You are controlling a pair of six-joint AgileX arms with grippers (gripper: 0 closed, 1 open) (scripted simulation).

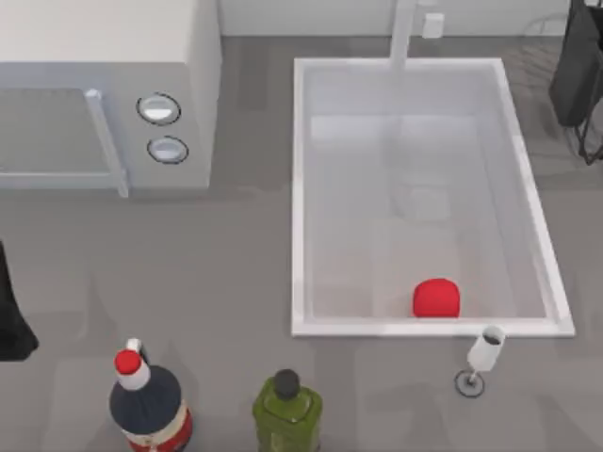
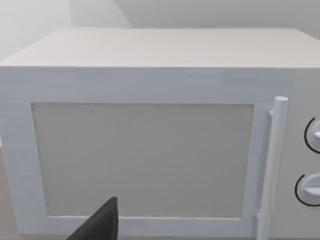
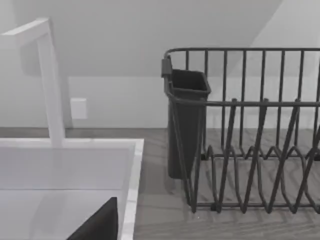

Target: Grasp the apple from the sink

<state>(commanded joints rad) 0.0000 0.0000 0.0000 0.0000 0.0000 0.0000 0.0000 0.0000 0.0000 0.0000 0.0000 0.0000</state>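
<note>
The apple sits on the pale floor of the sink, hard against the near wall and somewhat right of its middle, untouched by either arm. The sink is a white basin with a raised rim, its faucet rising at the far rim. Just outside the near rim, beside the apple's corner, a wine glass stands on the table. Further left along the near edge stand a green bottle and a dark blue bottle with a red cap.

The right pincer is well apart from the apple, parked to the right of the sink; whether its fingers are parted cannot be told. Ahead of it stands a dark dish rack with a cutlery cup.

The left pincer is parked at the table's left edge, far from the apple, facing the microwave. Its opening cannot be told either.
</note>
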